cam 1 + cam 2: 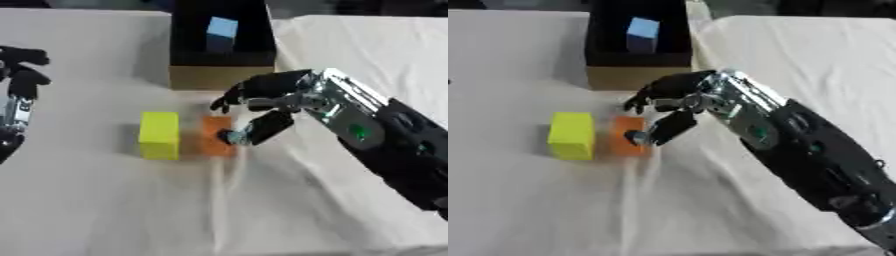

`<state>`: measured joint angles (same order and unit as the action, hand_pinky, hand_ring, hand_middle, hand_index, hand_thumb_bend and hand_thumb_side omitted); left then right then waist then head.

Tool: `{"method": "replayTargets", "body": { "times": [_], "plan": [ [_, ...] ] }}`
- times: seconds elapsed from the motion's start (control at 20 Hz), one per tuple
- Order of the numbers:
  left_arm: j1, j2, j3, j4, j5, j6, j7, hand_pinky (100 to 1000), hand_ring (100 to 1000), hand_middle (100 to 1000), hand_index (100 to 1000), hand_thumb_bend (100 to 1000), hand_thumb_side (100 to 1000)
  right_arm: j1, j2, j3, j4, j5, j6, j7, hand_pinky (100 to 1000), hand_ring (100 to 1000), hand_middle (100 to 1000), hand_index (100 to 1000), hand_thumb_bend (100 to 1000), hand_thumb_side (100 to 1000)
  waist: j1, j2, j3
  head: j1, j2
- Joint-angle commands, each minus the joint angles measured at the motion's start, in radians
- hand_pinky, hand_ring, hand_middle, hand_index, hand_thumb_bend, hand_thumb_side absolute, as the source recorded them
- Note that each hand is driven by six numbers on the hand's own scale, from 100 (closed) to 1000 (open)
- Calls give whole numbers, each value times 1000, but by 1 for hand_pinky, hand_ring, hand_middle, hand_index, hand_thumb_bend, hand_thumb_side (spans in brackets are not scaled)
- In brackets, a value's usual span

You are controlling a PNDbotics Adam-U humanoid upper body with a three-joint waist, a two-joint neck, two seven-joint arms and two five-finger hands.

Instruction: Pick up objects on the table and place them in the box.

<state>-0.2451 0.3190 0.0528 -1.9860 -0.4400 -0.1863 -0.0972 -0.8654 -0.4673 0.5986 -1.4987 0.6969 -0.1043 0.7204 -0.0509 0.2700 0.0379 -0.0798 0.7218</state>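
I found my right hand (267, 100) reaching in over the table (105, 200), fingers curled downward above the orange block (213, 137) and the thumb set against the block's near right edge. The fingers appeared to be closing round it, but I could not confirm a completed pinch; the block lay flat on the cloth. It was a cube, directly beneath the fingertips. Just beyond the orange block, on the side away from the palm, lay the yellow block (159, 135), parallel to it, with a narrow gap or light contact that I could not resolve. The box stood past the fingertips, open at the top, with a blue block (221, 30) upright inside. My left hand (19, 75) showed at the left edge, well apart from the work, fingers loosely bent and holding nothing.
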Motion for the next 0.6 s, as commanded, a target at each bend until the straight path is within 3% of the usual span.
{"method": "replayTargets", "body": {
  "times": [0.05,0.25,0.6],
  "plan": [
    [-4,20,0,-14,-3,-1,-5,701,590,663,790,100,893,-7,-2,-7,-8,28,6,-5,910,936,817,989,302,1000,5,-21,-1,-4,8],
    [-4,19,-1,-14,-4,0,-7,701,590,663,789,100,893,0,6,-6,0,56,3,-3,911,938,822,990,349,1000,4,-20,0,-5,8],
    [-5,15,-1,-14,-4,1,-10,700,590,664,789,100,897,19,21,-14,27,100,-4,-13,910,938,819,990,350,1000,4,-16,5,-9,3]
  ]
}}
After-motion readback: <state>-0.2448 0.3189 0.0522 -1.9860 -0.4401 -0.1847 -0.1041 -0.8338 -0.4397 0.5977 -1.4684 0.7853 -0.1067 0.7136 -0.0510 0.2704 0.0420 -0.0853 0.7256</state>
